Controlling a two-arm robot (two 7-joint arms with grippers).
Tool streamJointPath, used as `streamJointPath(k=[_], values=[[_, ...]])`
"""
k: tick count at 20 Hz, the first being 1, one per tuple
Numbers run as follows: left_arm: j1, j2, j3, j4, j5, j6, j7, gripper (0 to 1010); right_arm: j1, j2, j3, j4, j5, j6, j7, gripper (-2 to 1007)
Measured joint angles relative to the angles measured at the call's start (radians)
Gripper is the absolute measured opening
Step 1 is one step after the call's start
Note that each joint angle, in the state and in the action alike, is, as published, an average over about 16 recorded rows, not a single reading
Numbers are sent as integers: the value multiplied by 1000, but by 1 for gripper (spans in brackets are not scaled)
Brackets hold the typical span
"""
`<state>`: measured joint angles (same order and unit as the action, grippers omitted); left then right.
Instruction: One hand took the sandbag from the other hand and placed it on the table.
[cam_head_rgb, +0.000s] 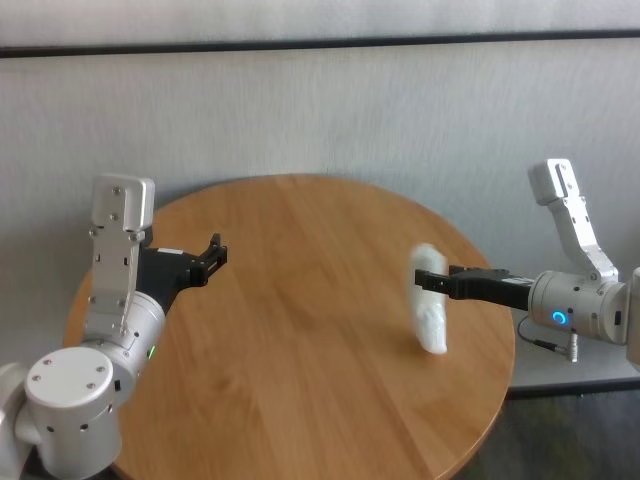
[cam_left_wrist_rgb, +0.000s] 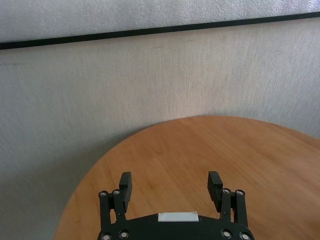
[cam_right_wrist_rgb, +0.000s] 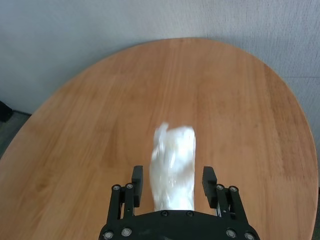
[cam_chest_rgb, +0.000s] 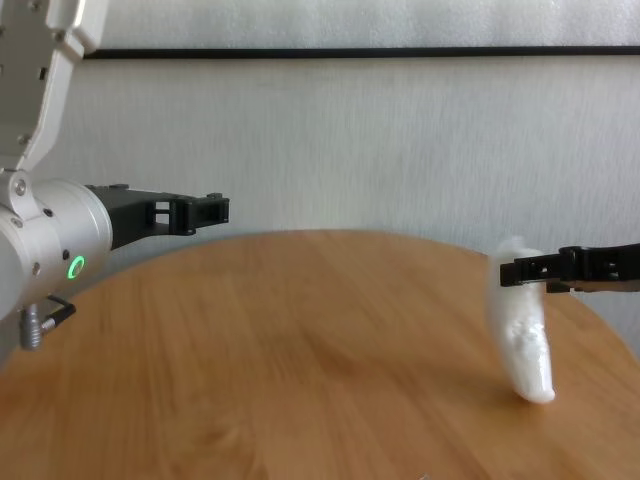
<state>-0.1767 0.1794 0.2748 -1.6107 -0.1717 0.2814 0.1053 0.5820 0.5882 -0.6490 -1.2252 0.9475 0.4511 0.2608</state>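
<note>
Handover looks finished: the right gripper (cam_head_rgb: 446, 283) is opening around the sandbag (cam_head_rgb: 430, 313) near its top, standing on end with its lower tip on the desk (cam_head_rgb: 300, 330), release under way, while the left gripper (cam_head_rgb: 214, 252) hovers wide and empty.

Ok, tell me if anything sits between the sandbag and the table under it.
Nothing visible does. The sandbag stands upright, loose between the open fingers of the right gripper, its lower end on bare wood of the table. The left gripper is open and far off to the left.
</note>
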Motion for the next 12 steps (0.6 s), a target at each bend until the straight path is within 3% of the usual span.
streamJointPath(k=[12], values=[[2, 0, -2, -3, 0, 2, -1, 1000, -7, 3, 5, -14, 4, -4, -4, 965]])
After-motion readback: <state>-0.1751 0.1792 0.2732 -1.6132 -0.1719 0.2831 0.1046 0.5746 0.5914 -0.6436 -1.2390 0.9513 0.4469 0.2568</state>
